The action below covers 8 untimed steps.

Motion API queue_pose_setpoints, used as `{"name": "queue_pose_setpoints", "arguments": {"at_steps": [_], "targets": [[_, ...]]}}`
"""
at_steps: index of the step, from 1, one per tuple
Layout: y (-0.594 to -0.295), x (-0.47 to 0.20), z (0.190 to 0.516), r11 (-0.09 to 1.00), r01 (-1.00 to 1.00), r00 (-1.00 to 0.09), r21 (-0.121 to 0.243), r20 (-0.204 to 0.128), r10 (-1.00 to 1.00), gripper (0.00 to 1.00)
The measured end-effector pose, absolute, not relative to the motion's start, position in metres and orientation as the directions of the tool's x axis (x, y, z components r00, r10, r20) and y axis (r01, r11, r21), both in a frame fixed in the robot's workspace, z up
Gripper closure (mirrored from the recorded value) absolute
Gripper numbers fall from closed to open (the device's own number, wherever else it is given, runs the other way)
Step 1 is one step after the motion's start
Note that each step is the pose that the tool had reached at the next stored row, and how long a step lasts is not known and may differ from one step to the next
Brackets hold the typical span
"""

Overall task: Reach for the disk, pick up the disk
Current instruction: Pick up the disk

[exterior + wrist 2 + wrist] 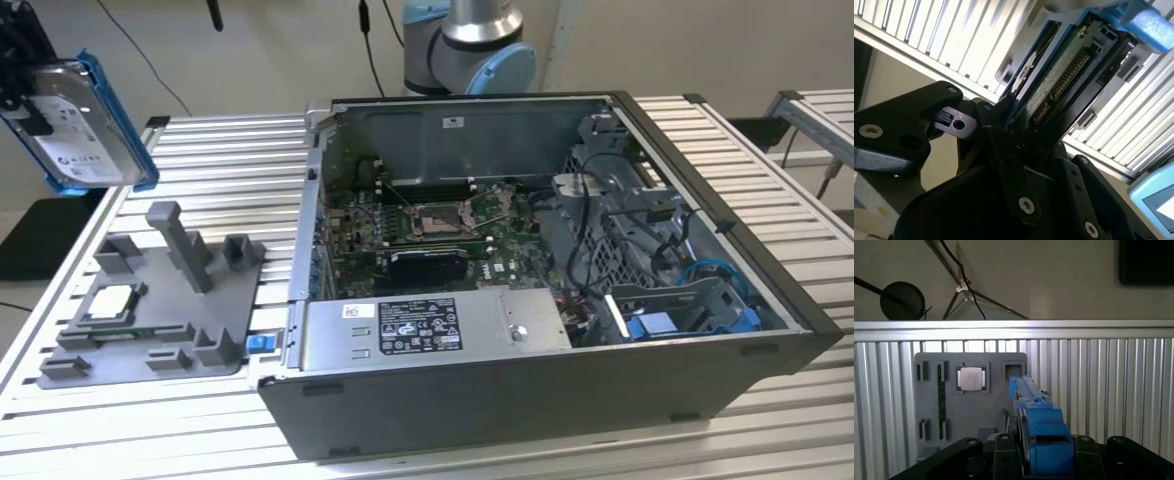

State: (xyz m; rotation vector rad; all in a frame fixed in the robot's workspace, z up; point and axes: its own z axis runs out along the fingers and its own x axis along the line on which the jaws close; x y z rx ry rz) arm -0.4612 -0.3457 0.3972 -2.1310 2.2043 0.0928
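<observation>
End effector (18, 85) is up high at the exterior view's left edge, closed tight on the disk (76, 130), which hangs on edge right beside it. In the second wrist view the black fingers (1009, 170) pinch the disk from both sides, linkages splayed out behind. The arm's grey-and-blue joint (470, 42) stands well apart from the end effector, toward the exterior view's right.

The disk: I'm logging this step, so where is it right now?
The disk is at the exterior view's upper left, gripped in the hand off the table, nearest the grey tray.
</observation>
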Motion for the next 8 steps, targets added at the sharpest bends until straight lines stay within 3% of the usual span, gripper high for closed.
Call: {"name": "queue_pose_setpoints", "arguments": {"at_steps": [8], "targets": [[-0.346,-0.461,0.41,0.034,-0.999,-0.033,-0.008,-0.095,-0.995,1.0]]}}
